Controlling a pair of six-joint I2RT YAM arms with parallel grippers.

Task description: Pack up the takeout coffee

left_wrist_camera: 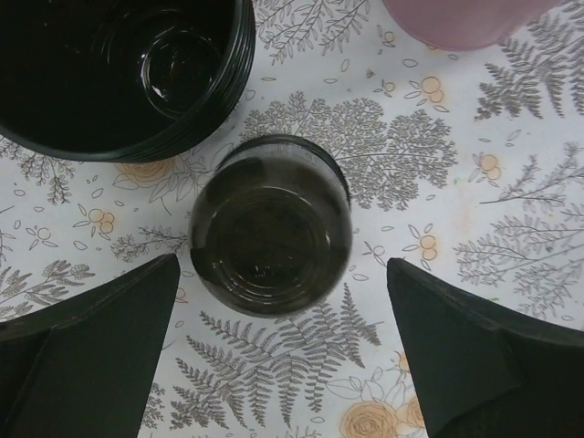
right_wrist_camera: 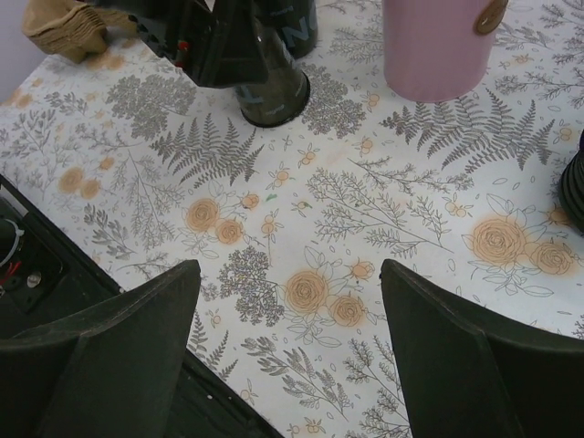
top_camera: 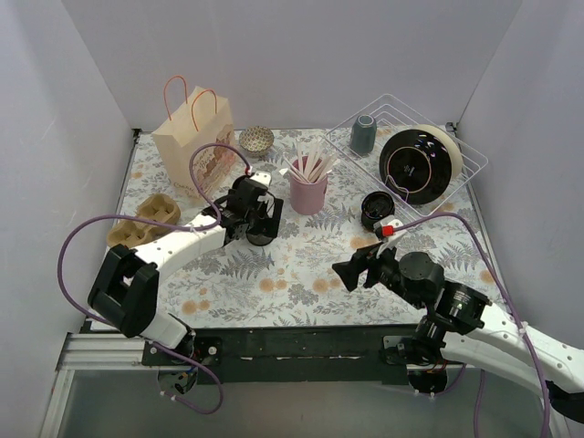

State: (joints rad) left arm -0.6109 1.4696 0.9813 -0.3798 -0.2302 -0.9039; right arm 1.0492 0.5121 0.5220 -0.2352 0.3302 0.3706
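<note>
My left pincer (left_wrist_camera: 281,272) hangs over the table (left_wrist_camera: 511,182) with its fingers spread wide. The coffee (left_wrist_camera: 269,228) stands upright between them, touched by neither. Just beyond it are an open black cup (left_wrist_camera: 119,73) and a pink cup (left_wrist_camera: 465,18). My right pincer (right_wrist_camera: 287,269) is wide too, holding nothing, high above the table and well to the right of the coffee. The bag (top_camera: 192,137) stands at the far left, and the carrier (top_camera: 146,219) lies near my left arm.
</note>
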